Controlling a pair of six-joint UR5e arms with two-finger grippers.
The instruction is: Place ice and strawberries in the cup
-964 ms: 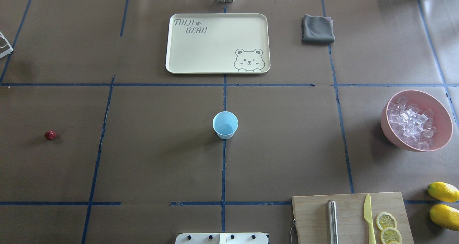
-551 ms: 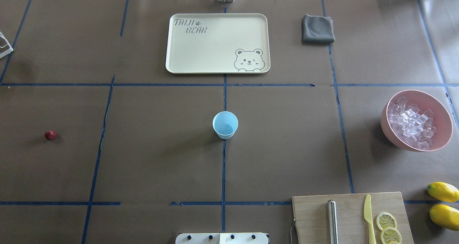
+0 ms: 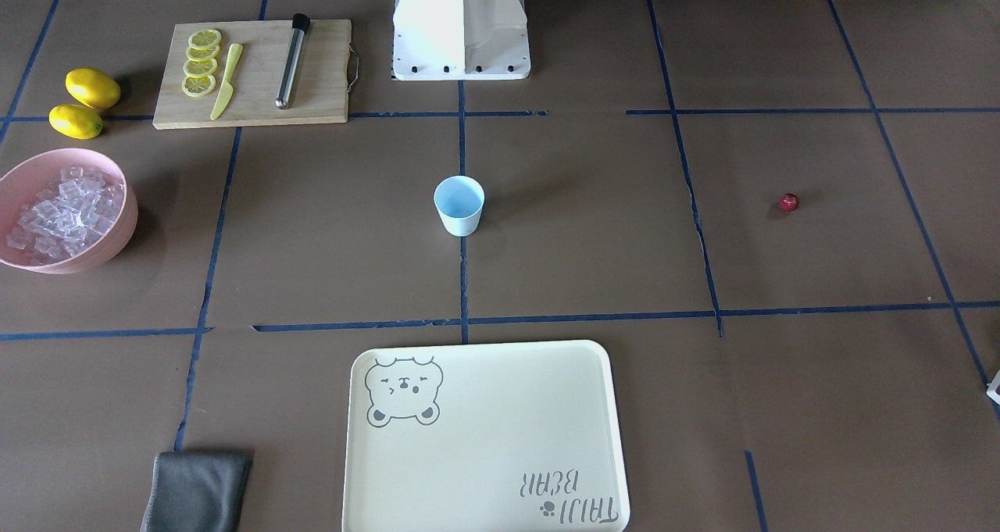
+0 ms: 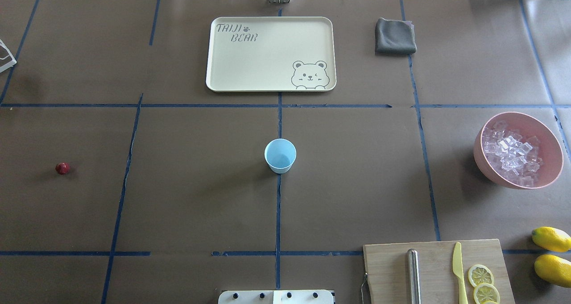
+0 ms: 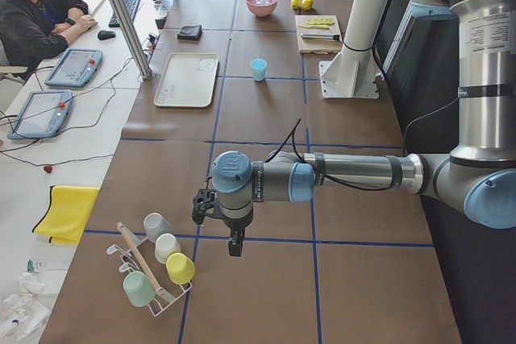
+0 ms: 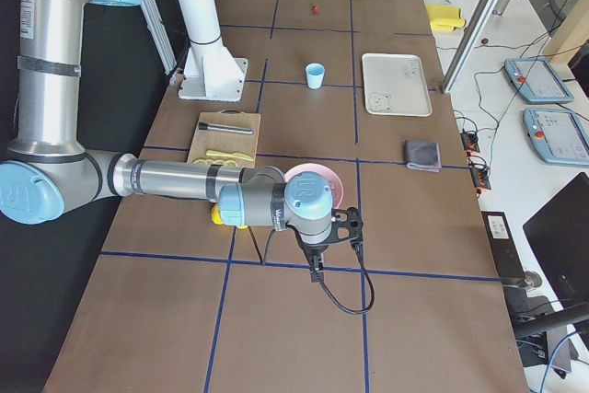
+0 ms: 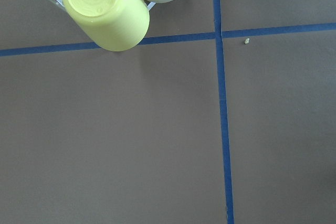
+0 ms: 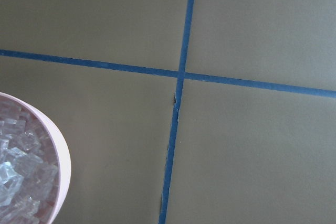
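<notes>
Left claw hangs well apart from the pale-blue tapered cup.

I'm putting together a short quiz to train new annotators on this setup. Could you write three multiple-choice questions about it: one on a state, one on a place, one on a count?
1. How does the cup stand?
A. lying on its side
B. upright and empty
C. upside down

2. Where is the ice?
A. in the pink bowl
B. in the cup
C. beside the cup

3. How many whole lemons are there?
A. one
B. four
C. two

Answers:
1 B: its rim faces up and only its pale blue floor shows inside.
2 A: the clear cubes are heaped inside the bowl.
3 C: two yellow ones lie side by side.
</notes>
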